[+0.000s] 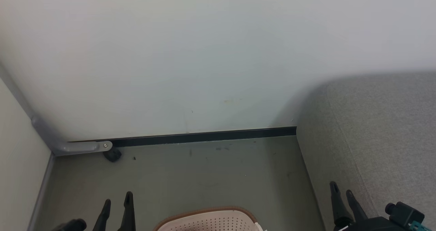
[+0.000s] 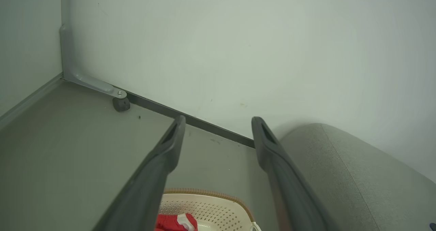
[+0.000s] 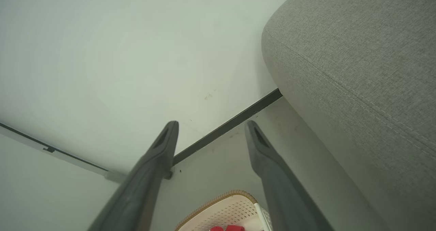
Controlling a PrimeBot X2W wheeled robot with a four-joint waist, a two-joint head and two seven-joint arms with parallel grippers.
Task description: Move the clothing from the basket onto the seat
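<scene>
The cream basket [image 1: 211, 220] with its brown rim pokes up at the bottom middle of the head view, on the floor beside the grey seat [image 1: 385, 135] at the right. Red clothing [image 2: 175, 222] with a white stripe lies inside the basket [image 2: 207, 207] in the left wrist view, and a bit of red clothing [image 3: 226, 228] shows in the basket [image 3: 224, 210] in the right wrist view. My left gripper [image 1: 117, 198] is open, left of the basket and empty. My right gripper [image 1: 342, 188] is open too, in front of the seat's side, holding nothing. Both hang above floor level, apart from the basket.
A pale wall with a dark skirting strip [image 1: 204, 136] runs behind the floor. A grey metal bracket [image 1: 81, 146] with a dark foot [image 1: 112, 155] sits in the left corner. Bare floor [image 1: 204, 176] lies between wall and basket.
</scene>
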